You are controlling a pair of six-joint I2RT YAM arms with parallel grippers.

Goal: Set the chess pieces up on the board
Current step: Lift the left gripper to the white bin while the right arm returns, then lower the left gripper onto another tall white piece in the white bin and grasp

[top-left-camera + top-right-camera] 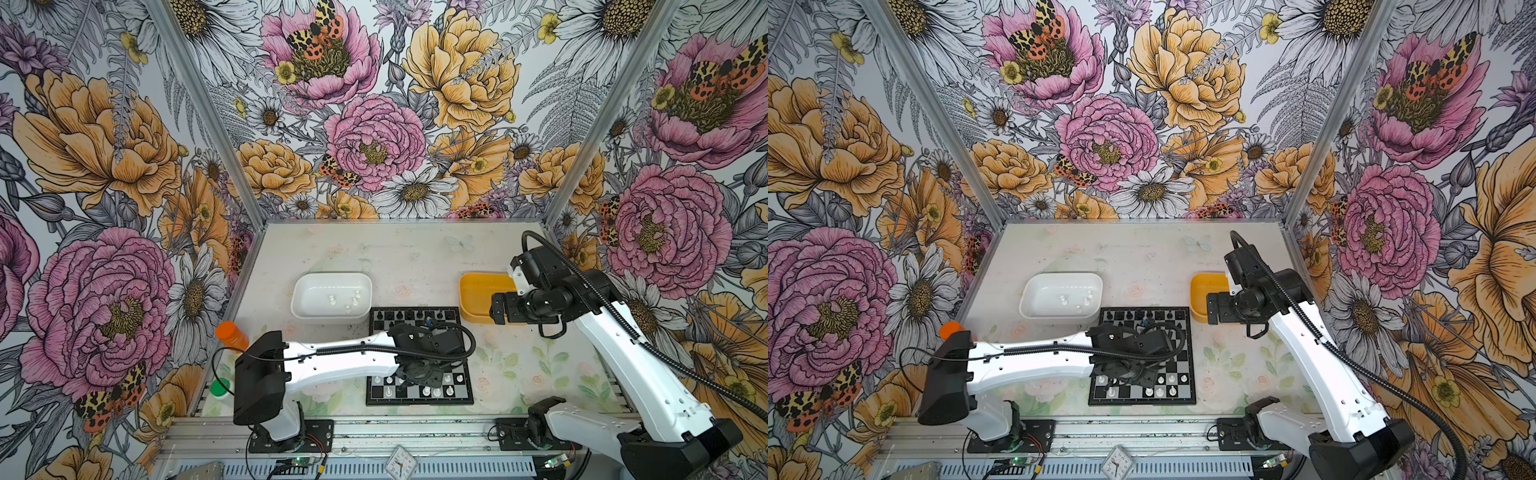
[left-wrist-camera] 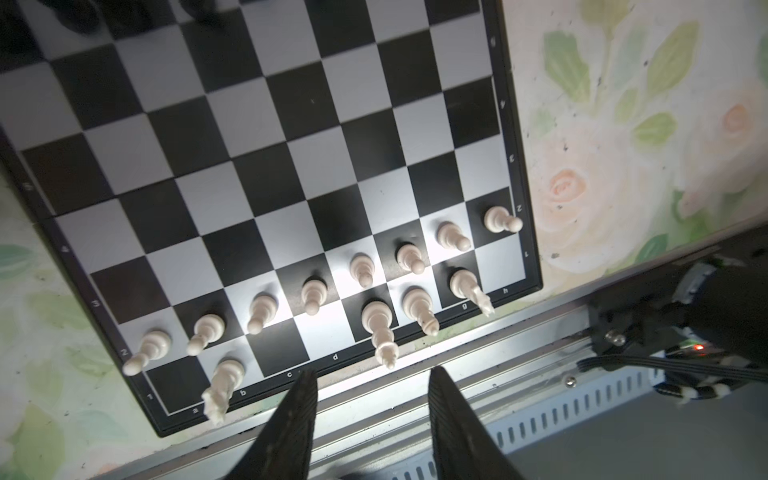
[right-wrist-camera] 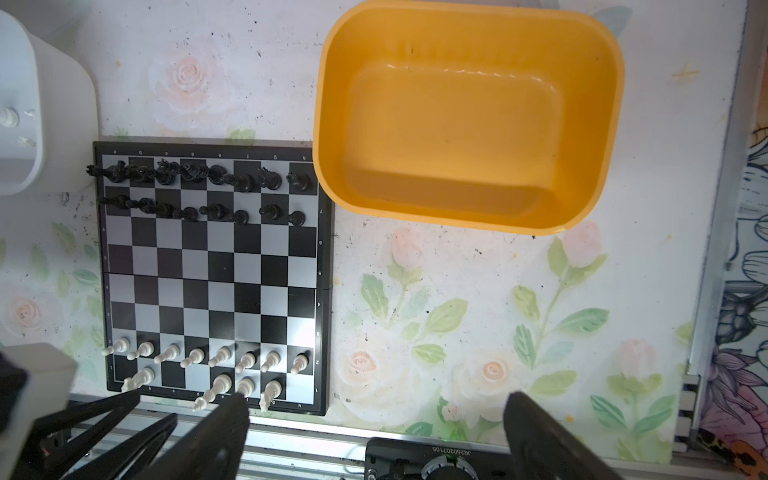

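The left end effector (image 2: 372,373) hangs part-open and empty over the near rim of the board (image 2: 270,178), where white's back row has four bare squares. So the next step is likely to fetch one of the chess pieces (image 1: 331,300) from the white tray (image 1: 332,275) at the board's 11 o'clock. That calls for a lift clear of the pawns (image 2: 361,268); the middle ranks are open, and the right end effector (image 3: 376,399), spread wide, seems parked by the yellow tray (image 3: 457,124) at 1 o'clock.

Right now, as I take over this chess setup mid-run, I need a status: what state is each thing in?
Chessboard: lying flat.
Black pieces: upright, filling both far rows.
White pieces: eight pawns set, four back-row squares bare.
White tray: holds a few more white ones.
Yellow tray: empty.
Left gripper: open, empty.
Right gripper: open, empty.
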